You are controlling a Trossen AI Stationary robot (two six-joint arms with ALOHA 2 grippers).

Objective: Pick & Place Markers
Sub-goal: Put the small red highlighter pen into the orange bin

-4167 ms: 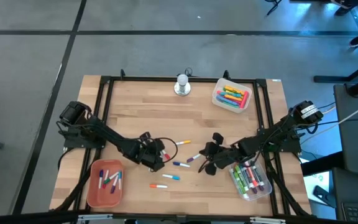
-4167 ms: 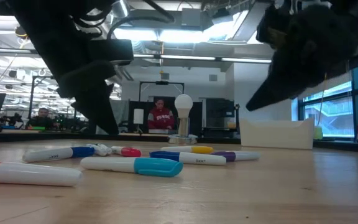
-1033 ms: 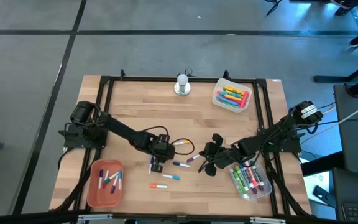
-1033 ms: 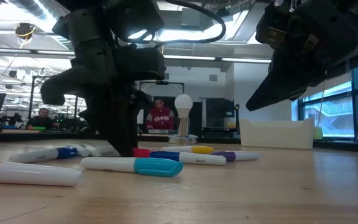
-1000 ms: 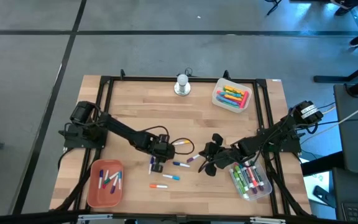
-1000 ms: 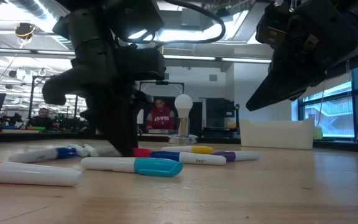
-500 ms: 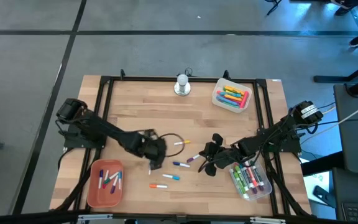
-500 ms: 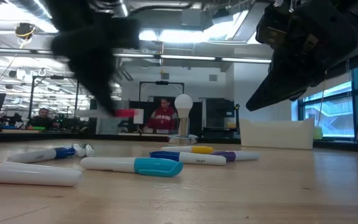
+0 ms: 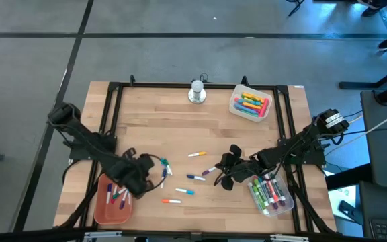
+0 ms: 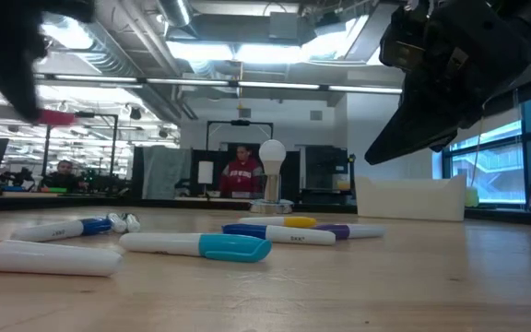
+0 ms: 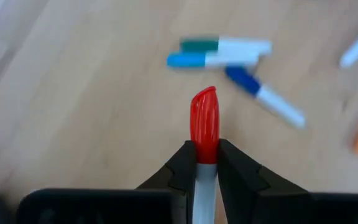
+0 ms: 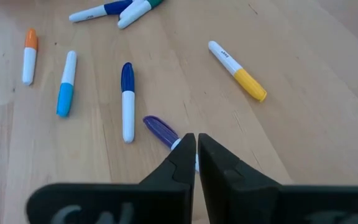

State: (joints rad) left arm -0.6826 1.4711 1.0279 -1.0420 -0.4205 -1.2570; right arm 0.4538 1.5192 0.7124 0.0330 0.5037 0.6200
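Red-capped marker (image 11: 205, 121) clenched in left pincer (image 11: 206, 163), loose markers (image 9: 194, 176) nearby (right pincer (image 12: 196, 155) closed, empty)

No text reads clearly anywhere. Small dark print marks the yellow-capped marker (image 12: 237, 70) just ahead of the right gripper (image 12: 196, 144), but it stays too small to make out.

Open-plan lab, exposed ceiling ducts (image 10: 136, 55), strip lights (image 10: 247, 85), seated person (image 10: 241, 173) beyond
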